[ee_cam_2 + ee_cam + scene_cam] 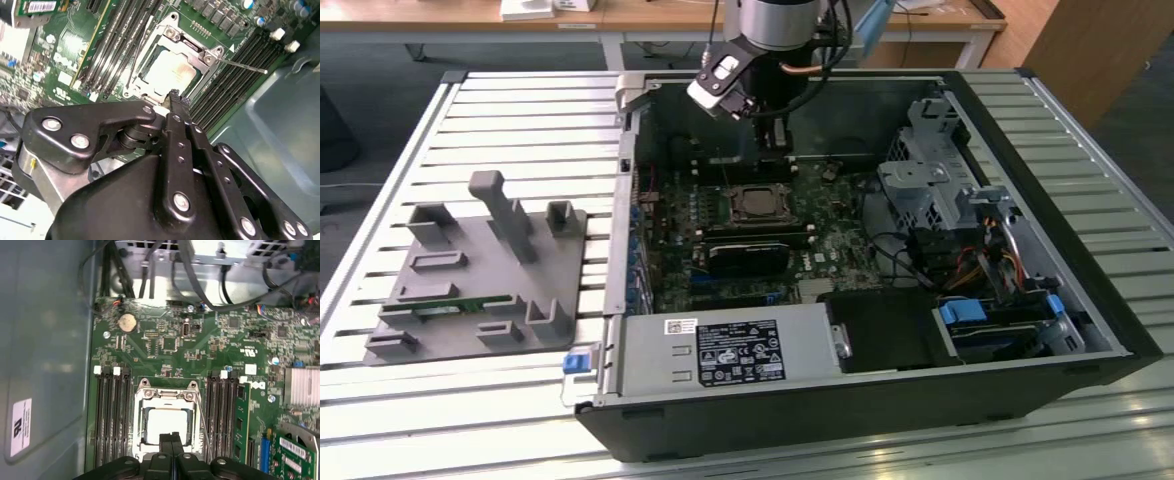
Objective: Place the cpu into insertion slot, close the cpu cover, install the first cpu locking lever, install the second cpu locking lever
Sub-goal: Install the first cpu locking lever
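Gripper [172, 437]: fingers pressed together, nothing held, tips poised at the edge of the insertion slot [755, 205] on the motherboard [165, 346]. Cpu [165, 422]: seated in the slot, silver top showing. Cpu cover [165, 395]: lowered flat around the chip. Locking lever [243, 65]: thin rod jutting out beside the socket.

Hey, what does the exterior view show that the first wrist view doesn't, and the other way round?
The exterior view adds the grey holder on the slatted table and the labelled power supply box. The first wrist view adds the round coin battery. Both share the cpu seated under its metal cover, with the shut gripper close to it.
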`<state>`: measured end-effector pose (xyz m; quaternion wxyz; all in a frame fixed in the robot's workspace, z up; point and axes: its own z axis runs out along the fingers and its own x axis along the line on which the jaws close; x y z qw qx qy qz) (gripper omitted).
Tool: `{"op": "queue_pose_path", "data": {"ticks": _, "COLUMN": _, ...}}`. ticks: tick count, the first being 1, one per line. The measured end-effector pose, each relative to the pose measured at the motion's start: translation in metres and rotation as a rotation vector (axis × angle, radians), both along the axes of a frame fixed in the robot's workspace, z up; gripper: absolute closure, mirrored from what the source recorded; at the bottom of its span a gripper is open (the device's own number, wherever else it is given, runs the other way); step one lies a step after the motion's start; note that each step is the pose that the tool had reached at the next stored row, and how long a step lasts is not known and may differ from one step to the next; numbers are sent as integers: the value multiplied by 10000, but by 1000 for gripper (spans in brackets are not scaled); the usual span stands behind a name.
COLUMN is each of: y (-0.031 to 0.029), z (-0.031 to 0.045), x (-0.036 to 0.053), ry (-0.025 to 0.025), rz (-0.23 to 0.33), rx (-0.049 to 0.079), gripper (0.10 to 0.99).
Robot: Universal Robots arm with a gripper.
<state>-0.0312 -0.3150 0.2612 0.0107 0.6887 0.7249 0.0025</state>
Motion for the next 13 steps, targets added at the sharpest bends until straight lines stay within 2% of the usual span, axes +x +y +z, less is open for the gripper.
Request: {"op": "queue_pose_path", "data": {"ticks": 13, "y": 0, "z": -6, "x": 0, "ry": 0, "rz": 2353, "rx": 1, "gripper": 980}}
